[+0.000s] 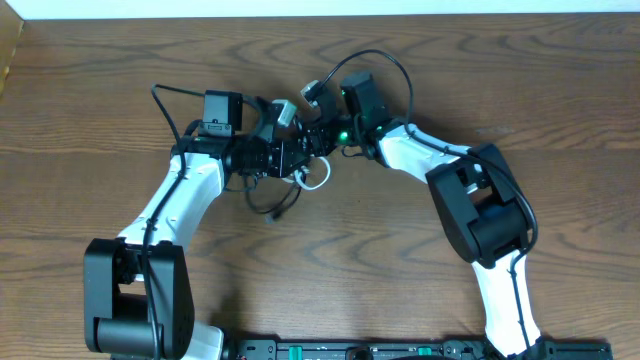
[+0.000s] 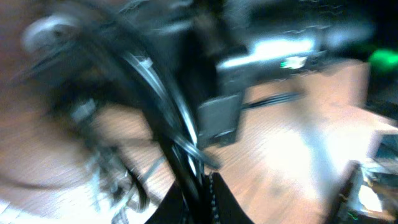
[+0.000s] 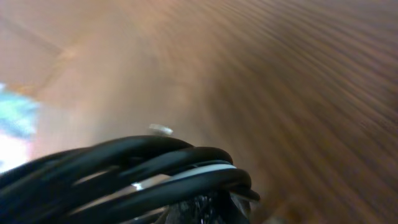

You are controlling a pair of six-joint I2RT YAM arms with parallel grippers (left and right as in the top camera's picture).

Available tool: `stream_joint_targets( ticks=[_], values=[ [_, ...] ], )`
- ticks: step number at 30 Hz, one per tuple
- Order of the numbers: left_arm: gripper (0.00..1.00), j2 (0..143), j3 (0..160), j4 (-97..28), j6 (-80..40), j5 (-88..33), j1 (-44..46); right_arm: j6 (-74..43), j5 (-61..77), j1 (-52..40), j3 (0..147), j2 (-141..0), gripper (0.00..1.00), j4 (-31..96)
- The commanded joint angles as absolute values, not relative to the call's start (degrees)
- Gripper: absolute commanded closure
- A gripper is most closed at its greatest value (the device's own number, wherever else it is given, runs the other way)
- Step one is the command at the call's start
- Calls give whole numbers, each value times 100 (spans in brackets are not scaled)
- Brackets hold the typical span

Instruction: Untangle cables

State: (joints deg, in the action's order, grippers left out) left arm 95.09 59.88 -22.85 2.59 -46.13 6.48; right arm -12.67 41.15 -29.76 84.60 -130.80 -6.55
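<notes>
Overhead, the left gripper [image 1: 292, 155] is seen clamped on the black cable [image 1: 272, 205] at the middle of the table [image 1: 560, 80], the white cable [image 1: 318, 177] looped beside, the right gripper [image 1: 322, 135] shut on the same black cable. Separation is judged in hand; a slow outward pull is needed.

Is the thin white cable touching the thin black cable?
Touching. The right wrist view shows the thin white cable bundled tightly between loops of the thin black cable, no gap.

overhead: straight down, whole table [image 1: 90, 110] | both wrists: very close, blurred, on cables [image 3: 155, 158]
</notes>
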Motion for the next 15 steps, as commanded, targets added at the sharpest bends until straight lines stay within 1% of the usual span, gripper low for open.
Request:
stream_joint_targets(
  ticks=[1,3,6,12,15],
  values=[
    [92,9430,6012,-2670,-768,-2193,655,-1372,2082,-2967,8462,-13139,99,-515],
    [92,9430,6012,-2954,-1249,-1114,655,-1369,1625,-3002,8462,-13139,99,-301],
    [92,9430,6012,-3334,-1518,-1,655,-1372,902,-3070,8464,-13139,99,91],
    [92,9430,6012,-3708,-1516,1024,655,-1369,-445,-3096,8464,-13139,99,661],
    [92,9430,6012,-3704,-1516,1052,655,-1365,-414,-3061,8464,-13139,99,792]
  ],
)
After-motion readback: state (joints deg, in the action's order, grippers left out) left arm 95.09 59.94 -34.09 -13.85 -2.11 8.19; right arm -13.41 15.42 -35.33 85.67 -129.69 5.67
